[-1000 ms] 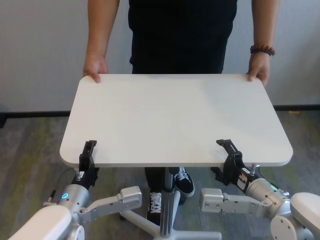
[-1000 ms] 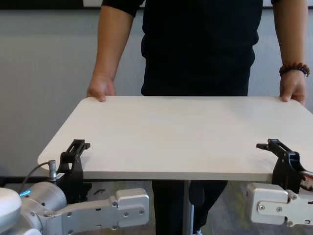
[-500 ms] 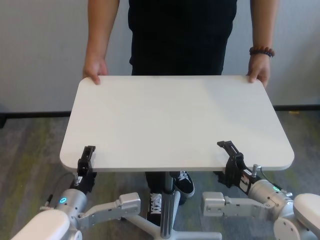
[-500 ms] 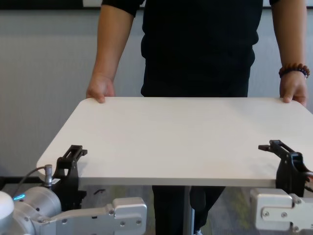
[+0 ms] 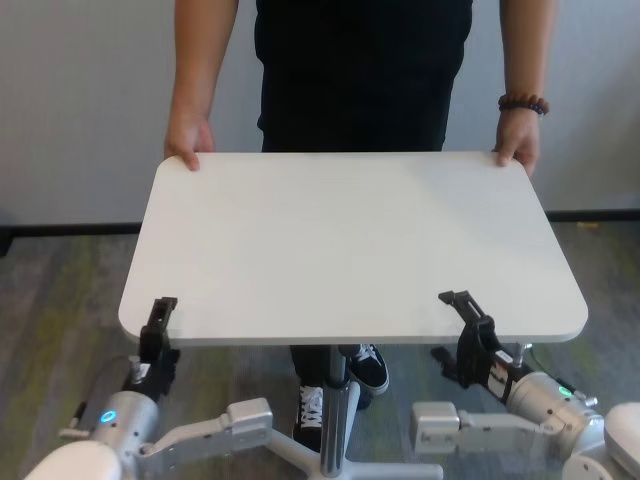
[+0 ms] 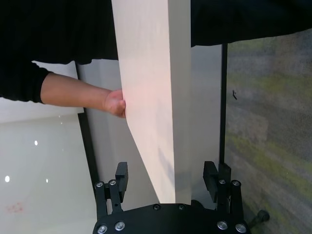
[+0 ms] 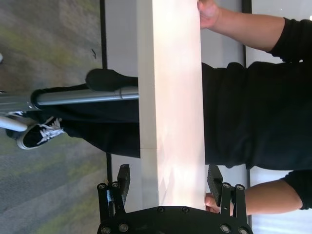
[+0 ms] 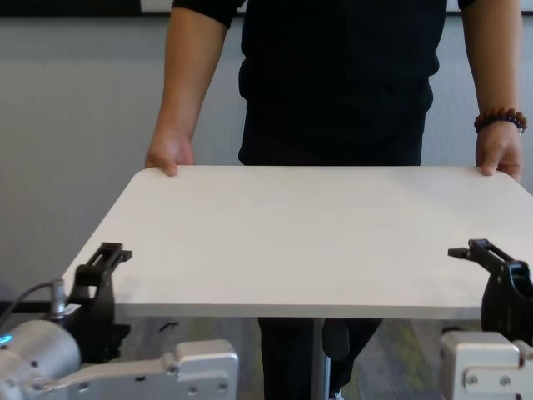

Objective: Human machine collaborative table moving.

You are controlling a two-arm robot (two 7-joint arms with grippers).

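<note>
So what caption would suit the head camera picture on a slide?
A person holds the far corners of a white table while the robot's open left gripper and right gripper straddle its near edge.

— What is lying behind everything?
— A plain pale wall (image 5: 80,100), with a dark skirting strip (image 5: 70,228) running along its foot.
— And underfoot?
— A mottled grey carpet (image 5: 60,290), streaked with green, is covering the floor.

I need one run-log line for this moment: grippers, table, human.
left gripper: open, jaws astride table near edge | right gripper: open, same edge | human: both hands on far corners
</note>
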